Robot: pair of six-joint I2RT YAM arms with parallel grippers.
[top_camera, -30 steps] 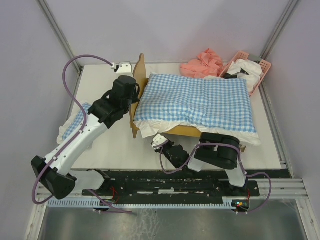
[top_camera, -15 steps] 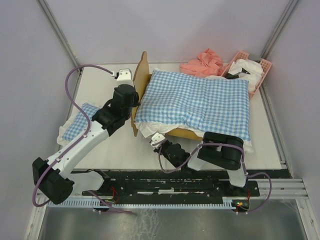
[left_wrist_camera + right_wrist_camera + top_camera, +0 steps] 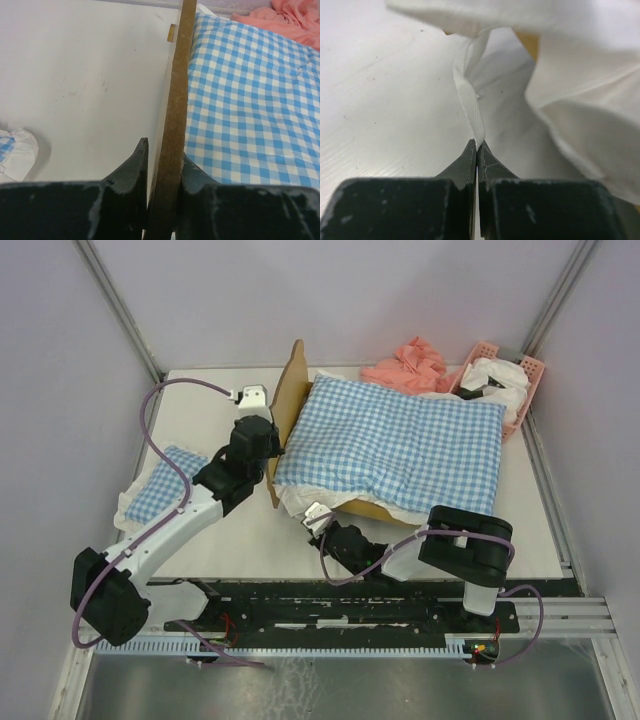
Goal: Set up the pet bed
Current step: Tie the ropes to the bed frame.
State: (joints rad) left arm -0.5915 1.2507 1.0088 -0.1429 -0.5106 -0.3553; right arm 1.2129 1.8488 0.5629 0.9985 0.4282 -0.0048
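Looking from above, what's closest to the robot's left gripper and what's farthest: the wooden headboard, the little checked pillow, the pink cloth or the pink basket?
Starting from the left gripper:
1. Pet bed headboard: right between its jaws.
2. Little checked pillow: off to its left, by the table's left edge.
3. Pink cloth: at the far side, behind the bed.
4. Pink basket: in the far right corner.

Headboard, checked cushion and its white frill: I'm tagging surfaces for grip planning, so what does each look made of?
Headboard: thin light-brown wood board, probably plywood or fibreboard; matte, raw-looking edge. Checked cushion: woven blue-and-white fabric, soft and padded, judging by its dimples. Frill: thin white cloth, matte, with a fine weave and loose folds.
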